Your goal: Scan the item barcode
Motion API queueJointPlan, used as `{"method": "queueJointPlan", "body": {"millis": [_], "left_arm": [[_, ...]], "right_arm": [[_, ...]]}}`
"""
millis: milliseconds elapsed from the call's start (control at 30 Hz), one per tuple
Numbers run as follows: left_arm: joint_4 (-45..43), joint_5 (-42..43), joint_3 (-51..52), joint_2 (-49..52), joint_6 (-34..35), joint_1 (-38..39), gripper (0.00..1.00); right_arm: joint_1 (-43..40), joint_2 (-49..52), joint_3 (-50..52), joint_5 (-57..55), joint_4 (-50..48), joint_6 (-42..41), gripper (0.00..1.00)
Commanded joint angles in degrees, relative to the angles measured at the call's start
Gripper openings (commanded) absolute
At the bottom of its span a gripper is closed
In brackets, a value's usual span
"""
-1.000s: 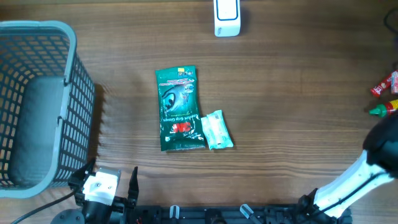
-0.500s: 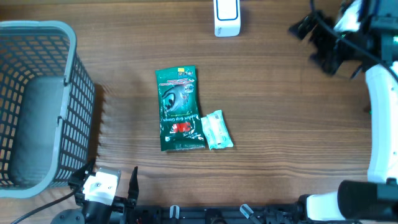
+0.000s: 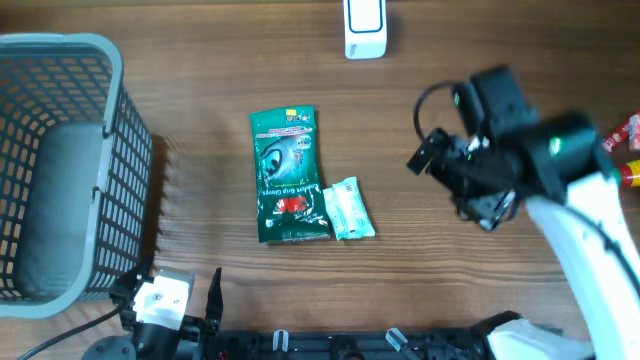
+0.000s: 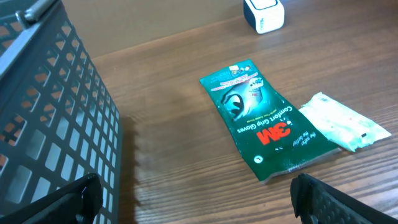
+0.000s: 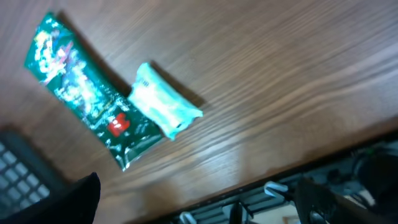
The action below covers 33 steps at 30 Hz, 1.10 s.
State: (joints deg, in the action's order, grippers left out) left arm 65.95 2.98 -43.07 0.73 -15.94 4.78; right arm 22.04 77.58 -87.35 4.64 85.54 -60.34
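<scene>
Both stand wide and empty: the left pincer (image 4: 199,202) beside the basket (image 3: 118,70), the right pincer (image 5: 199,200) over the counter (image 3: 450,80), near the green packet (image 3: 288,170).

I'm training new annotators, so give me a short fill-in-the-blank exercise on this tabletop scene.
1. The glove packet is coloured ___.
2. In the overhead view, the basket stands ___ of the glove packet.
3. The right hand is ___ and holds nothing.
Missing words: green; left; open.
</scene>
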Motion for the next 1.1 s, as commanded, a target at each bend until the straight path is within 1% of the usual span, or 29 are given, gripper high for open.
{"method": "queueJointPlan", "body": {"millis": [0, 67, 100, 133, 167, 200, 233, 300, 400, 433, 467, 500, 533, 633, 667, 700, 733, 767, 800, 900, 967, 1000, 1033, 1067], "left_arm": [[-0.28, 0.13, 0.02, -0.48, -0.28, 0.26, 1.00], [-0.28, 0.13, 0.02, -0.46, -0.28, 0.26, 1.00], [-0.28, 0.13, 0.02, -0.48, -0.28, 0.26, 1.00], [-0.28, 0.13, 0.02, -0.48, -0.28, 0.26, 1.00], [-0.28, 0.13, 0.02, -0.46, -0.28, 0.26, 1.00], [-0.28, 0.13, 0.02, -0.46, -0.28, 0.26, 1.00], [-0.28, 0.13, 0.02, -0.46, -0.28, 0.26, 1.00], [-0.28, 0.13, 0.02, -0.48, -0.28, 0.26, 1.00], [-0.28, 0.13, 0.02, -0.48, -0.28, 0.26, 1.00], [-0.28, 0.13, 0.02, -0.46, -0.28, 0.26, 1.00], [-0.31, 0.13, 0.02, -0.48, -0.28, 0.26, 1.00], [-0.28, 0.13, 0.02, -0.46, -0.28, 0.26, 1.00], [-0.28, 0.13, 0.02, -0.48, -0.28, 0.26, 1.00], [-0.28, 0.13, 0.02, -0.46, -0.28, 0.26, 1.00], [-0.28, 0.13, 0.02, -0.46, -0.28, 0.26, 1.00], [-0.28, 0.13, 0.02, -0.46, -0.28, 0.26, 1.00], [-0.28, 0.13, 0.02, -0.48, -0.28, 0.26, 1.00], [-0.28, 0.13, 0.02, -0.48, -0.28, 0.26, 1.00], [-0.28, 0.13, 0.02, -0.46, -0.28, 0.26, 1.00], [-0.28, 0.13, 0.02, -0.46, -0.28, 0.26, 1.00], [-0.28, 0.13, 0.02, -0.48, -0.28, 0.26, 1.00], [-0.28, 0.13, 0.02, -0.48, -0.28, 0.26, 1.00], [-0.28, 0.13, 0.02, -0.46, -0.28, 0.26, 1.00], [-0.28, 0.13, 0.02, -0.46, -0.28, 0.26, 1.00]], "right_arm": [[3.78, -5.57, 18.78, 4.02, -15.28, -10.36, 1.00], [5.42, -5.46, 30.88, 16.90, -32.85, -10.34, 0.99], [6.34, -5.03, 35.56, 20.15, -40.83, -10.36, 0.97], [7.45, -4.17, 39.71, 20.87, -47.60, -11.21, 0.95], [8.59, -2.95, 43.69, 20.81, -52.87, -14.78, 0.90], [9.33, -1.79, 46.29, 20.79, -55.56, -18.34, 0.88], [9.92, -0.57, 48.09, 20.20, -57.31, -20.70, 0.89], [10.54, 0.92, 49.64, 18.82, -59.67, -21.81, 0.88], [11.17, 4.33, 49.83, 14.49, -60.28, -22.73, 0.89], [11.17, 6.29, 49.83, 13.68, -60.52, -24.81, 0.87], [11.17, 8.20, 49.83, 13.73, -61.33, -25.99, 0.82], [11.17, 10.27, 49.83, 13.79, -62.90, -26.23, 0.72], [11.28, 12.66, 49.83, 14.49, -64.94, -26.21, 0.70], [11.74, 17.18, 49.83, 14.56, -68.24, -26.18, 0.67], [11.76, 18.58, 49.83, 14.38, -68.91, -26.12, 0.58], [11.74, 19.26, 49.83, 14.16, -69.13, -25.27, 0.46], [11.74, 19.71, 49.83, 12.96, -69.53, -23.32, 0.30], [11.72, 19.69, 49.81, 12.76, -70.12, -21.94, 0.20], [11.39, 19.56, 49.81, 12.90, -71.95, -18.38, 0.04], [8.50, 17.27, 48.78, 12.81, -71.45, -5.25, 0.04], [5.07, 13.70, 47.45, 12.98, -70.42, 12.02, 0.04], [3.58, 11.80, 46.64, 13.03, -68.78, 22.08, 0.04], [2.38, 10.19, 45.99, 11.13, -66.10, 28.09, 0.05], [1.33, 8.74, 45.62, 7.93, -63.63, 31.71, 0.08]]}}
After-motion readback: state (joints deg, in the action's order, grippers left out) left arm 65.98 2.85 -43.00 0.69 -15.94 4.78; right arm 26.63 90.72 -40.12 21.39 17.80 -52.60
